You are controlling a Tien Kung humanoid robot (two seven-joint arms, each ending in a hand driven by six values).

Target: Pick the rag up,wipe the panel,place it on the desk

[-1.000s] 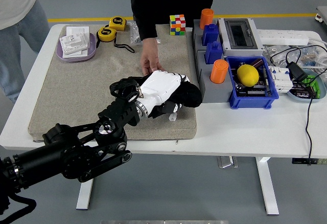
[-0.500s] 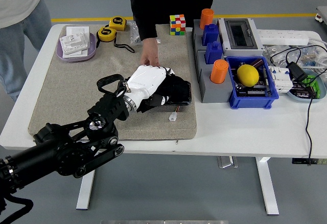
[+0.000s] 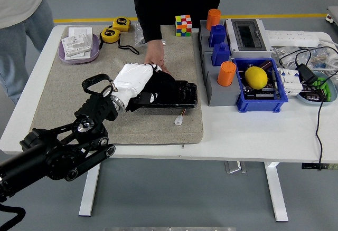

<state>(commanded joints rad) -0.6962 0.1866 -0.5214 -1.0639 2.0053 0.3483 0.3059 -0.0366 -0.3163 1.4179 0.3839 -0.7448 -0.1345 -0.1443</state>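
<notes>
Quick count of what's on the table — two yellow tape measures [image 3: 121, 23] [image 3: 110, 34] up top left, two orange cups [image 3: 213, 18] [image 3: 226, 73], two blue blocks [image 3: 217, 35] [image 3: 221, 53] on the grey stand. Then singles: one Rubik's cube [image 3: 183, 25], one yellow ball [image 3: 256, 77] in one blue bin [image 3: 259, 103], one purple tray [image 3: 79, 55], one white power strip [image 3: 292, 39] and one tan mat [image 3: 68, 99]. Two people at the far side — only one hand [image 3: 155, 60] on the mat.

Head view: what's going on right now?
The robot's left hand presses a black rag onto the black panel lying on the grey mat, wiping leftwards along it compared with a second ago. A person's hand rests at the panel's far edge, apparently steadying it. The right arm is out of view.
</notes>
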